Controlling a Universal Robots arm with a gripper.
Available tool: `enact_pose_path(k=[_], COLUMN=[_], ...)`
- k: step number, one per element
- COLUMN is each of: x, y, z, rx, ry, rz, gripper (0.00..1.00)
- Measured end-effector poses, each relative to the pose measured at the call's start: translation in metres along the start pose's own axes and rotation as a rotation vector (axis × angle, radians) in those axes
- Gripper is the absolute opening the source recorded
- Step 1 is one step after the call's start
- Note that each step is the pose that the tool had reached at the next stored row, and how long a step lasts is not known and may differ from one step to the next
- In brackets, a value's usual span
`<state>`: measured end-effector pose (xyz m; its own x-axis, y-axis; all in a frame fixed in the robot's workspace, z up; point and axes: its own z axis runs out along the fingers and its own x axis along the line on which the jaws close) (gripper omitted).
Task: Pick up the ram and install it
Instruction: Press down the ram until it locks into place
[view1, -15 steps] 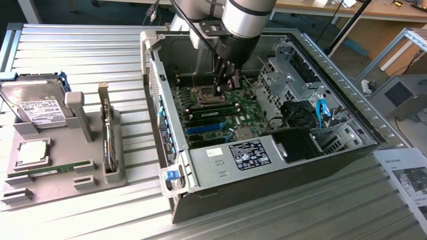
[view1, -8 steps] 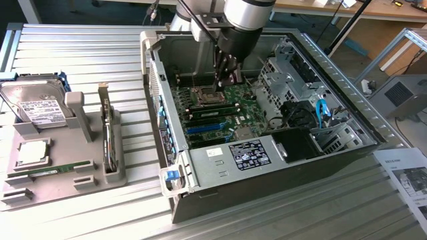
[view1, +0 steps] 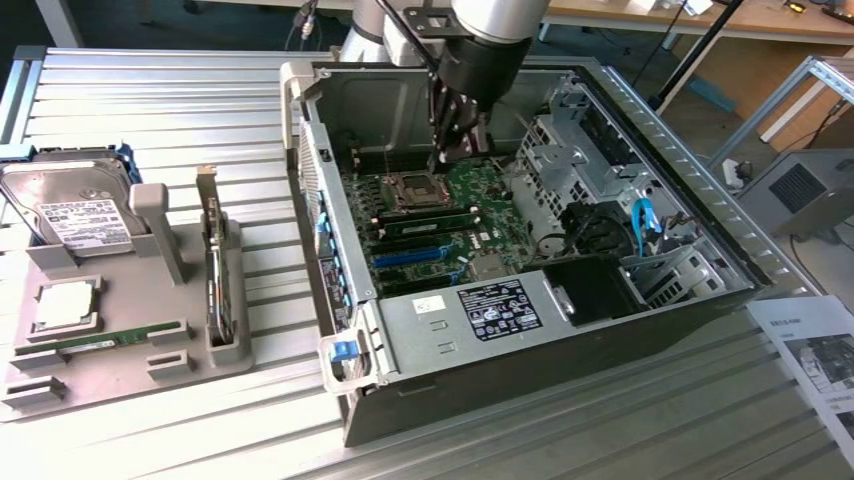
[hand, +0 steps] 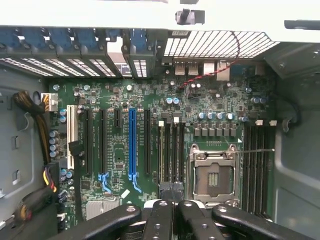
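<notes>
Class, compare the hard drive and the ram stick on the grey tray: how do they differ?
The hard drive is silver-grey; the ram is green. The hard drive is a broad block; the ram is a long, narrow strip. Both sit in the grey tray, outside the computer case.

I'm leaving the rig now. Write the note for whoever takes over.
Gripper: shut, down inside the open case, hanging over the memory slots beside the CPU socket. It holds no stick.
Ram: one stick lies flat on the grey tray, outside the case on the exterior view's left.
Done: nothing confirmed; those slots already hold ram.
Left: check the ram in the slot is fully seated, then move the arm away.
</notes>
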<state>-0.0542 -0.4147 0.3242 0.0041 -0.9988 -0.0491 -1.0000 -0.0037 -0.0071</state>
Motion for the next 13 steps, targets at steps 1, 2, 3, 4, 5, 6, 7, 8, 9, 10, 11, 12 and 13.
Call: enact_pose_path(k=[1,2,3,4,5,6,7,8,9,10,11,12,13], x=[-0.0002,-0.0004,-0.0005,-0.0006,-0.0008,-0.0009,-0.0011,-0.0012,-0.0013,-0.0013,-0.0013,-0.0013,-0.0013], y=[0.0000,0.0000,0.0000,0.0000,0.0000,0.0000,0.0000,0.0000,-0.0001,-0.0001,-0.0001,-0.0001,-0.0001], z=[-0.0011,-0.0021,-0.0030,-0.0038,-0.0049,-0.0060,-0.0072,-0.0083,-0.0091,-0.0093,-0.0093,-0.0093,-0.0095], rx=[0.0000,0.0000,0.0000,0.0000,0.0000,0.0000,0.0000,0.0000,0.0000,0.0002,0.0002,0.0002,0.0000], ry=[0.0000,0.0000,0.0000,0.0000,0.0000,0.0000,0.0000,0.0000,0.0000,-0.0003,-0.0004,-0.0003,0.0000], rz=[0.000,0.000,0.000,0.000,0.000,0.000,0.000,0.000,0.000,0.000,0.000,0.000,0.000], gripper=[0.11,0.11,0.11,0.11,0.11,0.11,0.11,0.11,0.11,0.11,0.11,0.11,0.11])
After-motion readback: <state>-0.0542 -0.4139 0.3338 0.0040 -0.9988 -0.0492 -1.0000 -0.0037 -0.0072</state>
